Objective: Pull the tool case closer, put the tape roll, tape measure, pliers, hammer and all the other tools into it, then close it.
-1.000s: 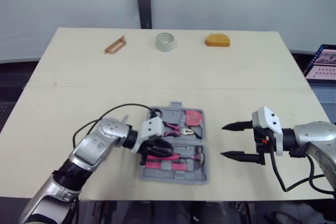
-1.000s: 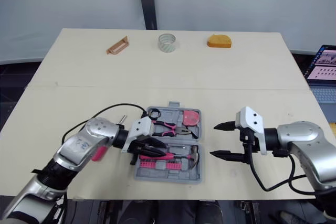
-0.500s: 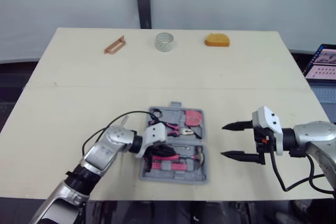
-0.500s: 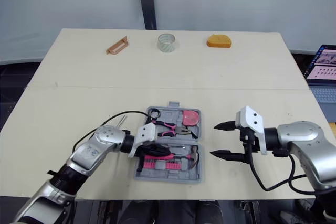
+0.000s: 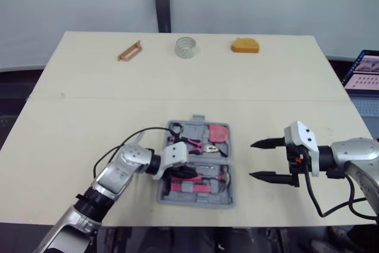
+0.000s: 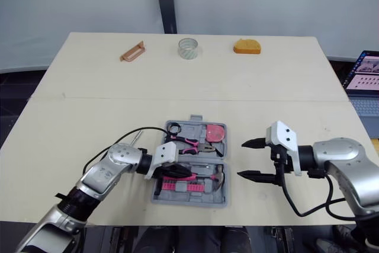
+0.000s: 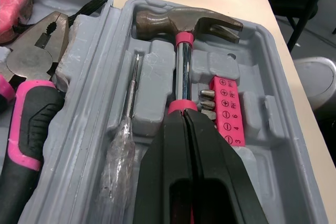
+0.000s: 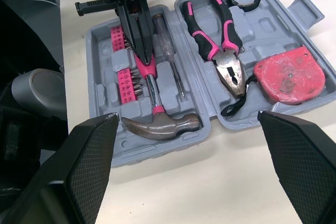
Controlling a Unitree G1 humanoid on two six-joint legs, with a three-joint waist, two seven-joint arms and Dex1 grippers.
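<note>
Left pincer (image 7: 184, 116) is down in the open tool case (image 5: 195, 199), which sits mid near edge of the surface. Its fingers are pressed together along the pink handle of the hammer (image 7: 184, 27). Right pincer (image 5: 257, 159) hangs spread beside the case. The hammer looks stiff and head-heavy, best gripped on the handle. Tape roll (image 5: 185, 47) sits in the far left corner of the case.
</note>
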